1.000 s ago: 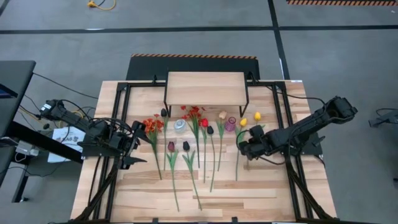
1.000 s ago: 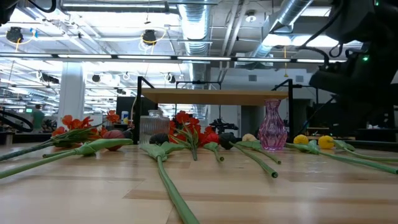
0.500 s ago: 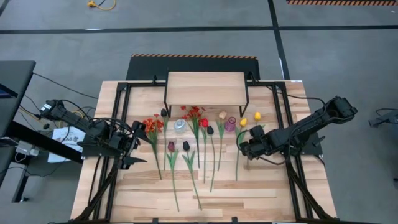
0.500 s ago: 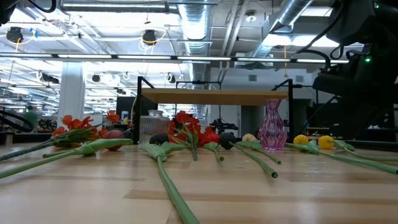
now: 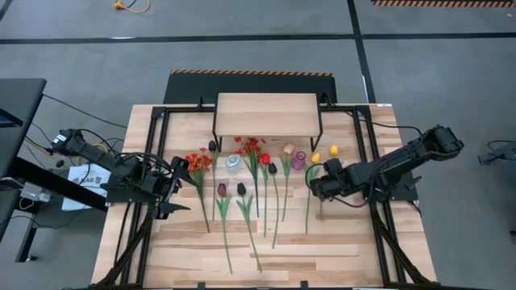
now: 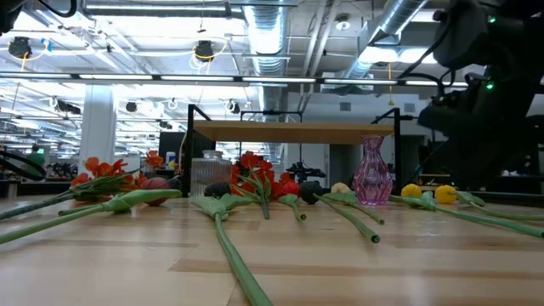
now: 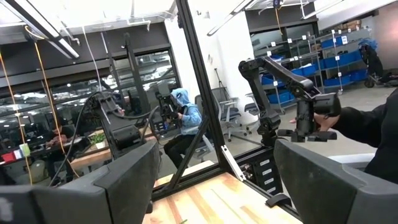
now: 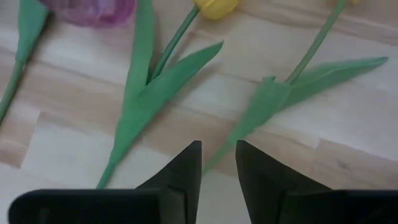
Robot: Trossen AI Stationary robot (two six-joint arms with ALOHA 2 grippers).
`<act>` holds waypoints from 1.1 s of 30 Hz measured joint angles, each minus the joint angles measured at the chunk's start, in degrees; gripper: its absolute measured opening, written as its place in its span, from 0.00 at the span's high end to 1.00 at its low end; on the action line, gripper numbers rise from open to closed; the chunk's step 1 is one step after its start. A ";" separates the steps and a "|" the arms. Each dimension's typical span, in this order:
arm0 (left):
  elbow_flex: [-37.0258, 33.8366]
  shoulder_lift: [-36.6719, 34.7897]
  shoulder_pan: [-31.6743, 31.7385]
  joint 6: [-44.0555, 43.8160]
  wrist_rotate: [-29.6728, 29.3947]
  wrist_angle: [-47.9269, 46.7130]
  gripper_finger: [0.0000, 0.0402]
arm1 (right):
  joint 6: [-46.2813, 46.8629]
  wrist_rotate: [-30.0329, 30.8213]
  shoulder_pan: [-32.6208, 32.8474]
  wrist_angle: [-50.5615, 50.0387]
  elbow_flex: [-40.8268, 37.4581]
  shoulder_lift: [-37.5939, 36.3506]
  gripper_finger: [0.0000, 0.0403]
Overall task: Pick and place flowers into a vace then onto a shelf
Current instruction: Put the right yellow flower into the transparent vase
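Several flowers [image 5: 242, 197] lie flat on the slatted table, stems toward its near edge; they are red, maroon, cream and yellow tulips and orange sprays [image 6: 110, 174]. A pink vase [image 5: 299, 161] stands upright among the blossoms, before the shelf [image 5: 267, 114]. My right gripper [image 5: 316, 182] points steeply down over the two yellow tulips [image 5: 324, 155]. It is open a little [image 8: 217, 163], and one tulip's stem [image 8: 214, 160] runs under the gap. I cannot tell whether it touches that stem. My left gripper [image 5: 176, 193] waits open [image 7: 214, 186] at the table's left.
A clear glass [image 5: 233, 163] stands left of the vase. Black frame rails [image 5: 157, 153] run along both sides of the table. The near half of the tabletop [image 5: 322, 250] holds mostly stems and leaves. People sit in the room beyond [image 7: 183, 112].
My right gripper has swung a little toward the table's far edge, closer to the yellow tulip heads. The flowers and the vase lie as before.
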 joint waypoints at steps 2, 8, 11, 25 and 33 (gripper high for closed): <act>0.00 0.00 0.00 0.00 0.02 0.00 0.23 | -0.08 -0.06 -0.96 -0.23 0.00 0.00 0.77; 0.00 0.00 0.01 0.00 0.02 -0.02 0.23 | -1.49 -0.47 -3.35 -0.67 -0.01 0.83 0.77; 0.00 -0.02 0.02 0.00 0.02 -0.02 0.23 | -1.50 -1.82 -4.15 -1.51 -0.04 1.25 0.77; -0.02 -0.02 0.02 0.00 0.00 -0.13 0.23 | -1.43 -2.93 -4.53 0.68 0.26 10.06 0.77; -0.02 -0.02 0.02 0.00 0.00 -0.13 0.23 | -0.99 -2.62 -4.45 0.76 0.38 11.82 0.77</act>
